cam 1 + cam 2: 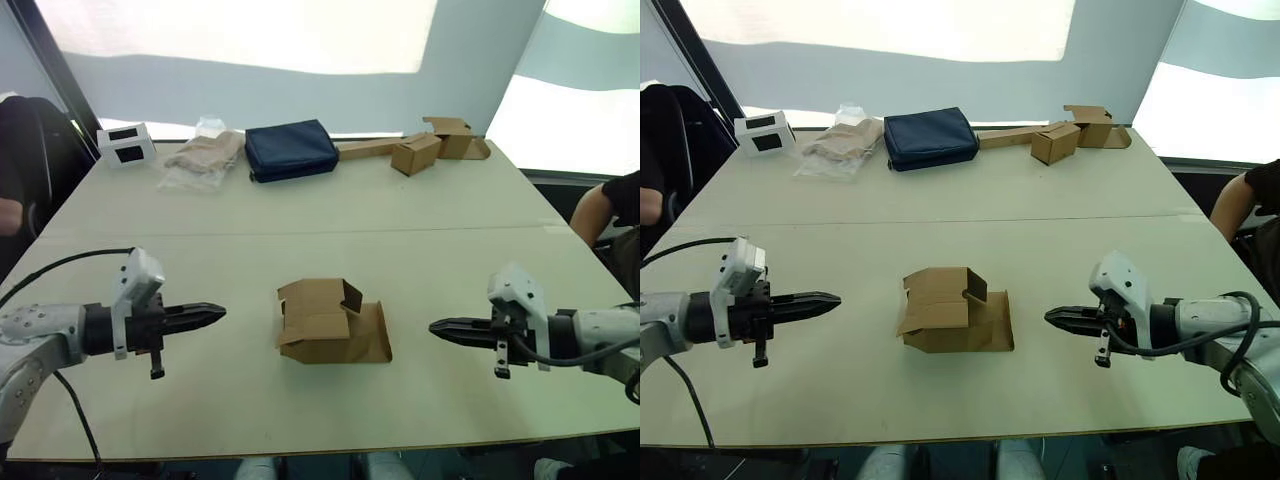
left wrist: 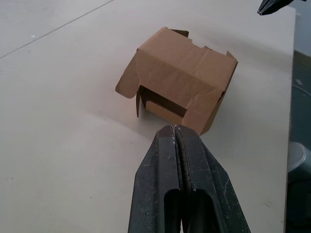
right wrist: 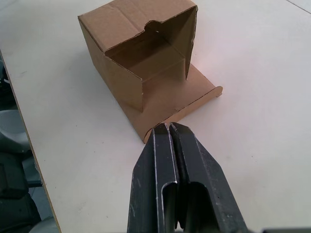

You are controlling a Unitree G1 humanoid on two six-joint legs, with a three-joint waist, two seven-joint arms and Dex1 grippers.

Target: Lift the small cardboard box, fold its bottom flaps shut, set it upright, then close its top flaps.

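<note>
One small cardboard box [image 1: 325, 325] is seen lying on its side at the middle of the surface [image 1: 300, 215], flaps open. It is flanked, untouched, by the left pincer [image 1: 215, 313] and right pincer [image 1: 438, 327], both pressed together. Two smaller tan boxes [image 1: 437, 144] are counted at the far edge.

I found no writing, label, brand or number that I could read anywhere. The small cardboard box [image 1: 330, 325] was plain brown and unprinted, and the white device [image 1: 126, 144] at the far corner showed nothing I could make out.
</note>
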